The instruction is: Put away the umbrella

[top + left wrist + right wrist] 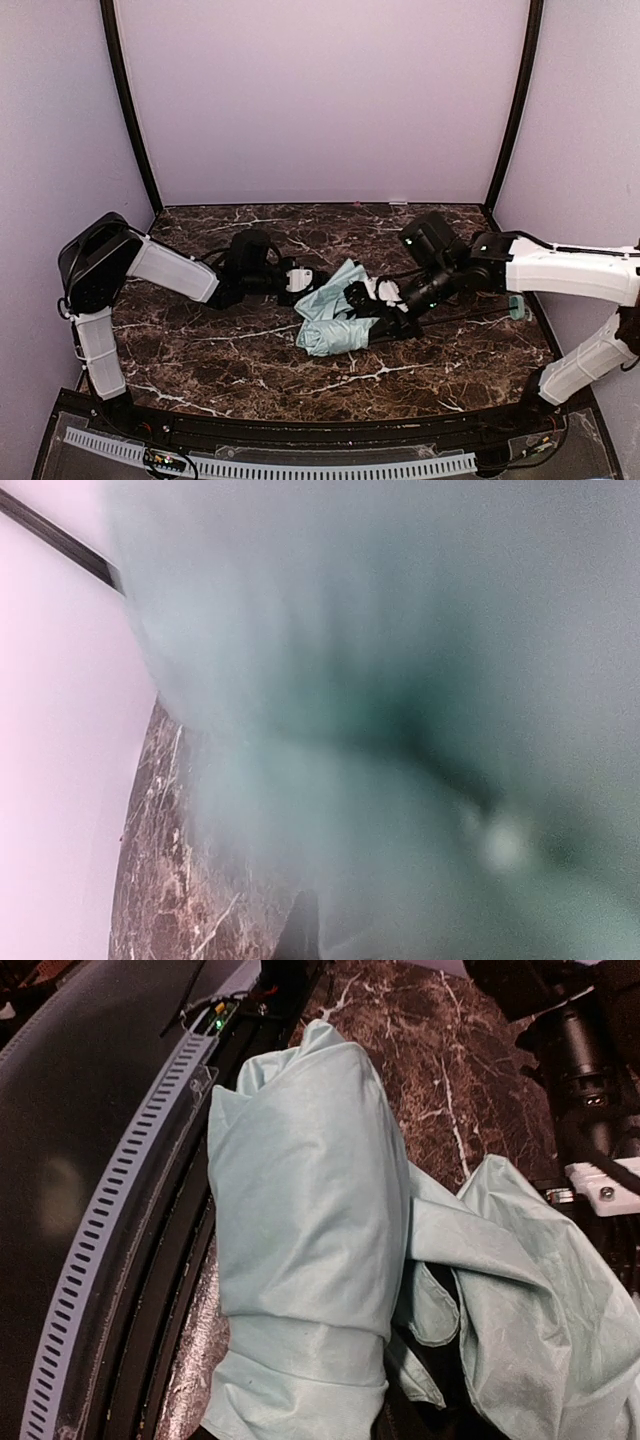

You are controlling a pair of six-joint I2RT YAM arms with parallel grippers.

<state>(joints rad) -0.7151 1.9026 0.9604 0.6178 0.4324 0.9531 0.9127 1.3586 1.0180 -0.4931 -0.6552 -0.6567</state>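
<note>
The umbrella (335,320) lies on the dark, stone-look bench (200,350), about in the middle. It is a crumpled heap of pale green cloth with some black showing inside.

The left pincer (298,282) is at the left side of the umbrella. Its tip touches the edge of the cloth. This pincer is closed all the way. In the left wrist view the green cloth (400,680) is so close that it fills the picture and looks blurry. I cannot tell if a bit of cloth is pinched inside.

The right pincer (380,300) is at the right side of the umbrella, pushed in among the folds. The cloth hides its tips, so I cannot tell how far open it is or if it holds anything. In the right wrist view the cloth (300,1210) is wrapped into a thick roll with a loose flap beside it. A white strip with little slots (120,1210) runs near the roll, along the front edge of the bench.
</note>
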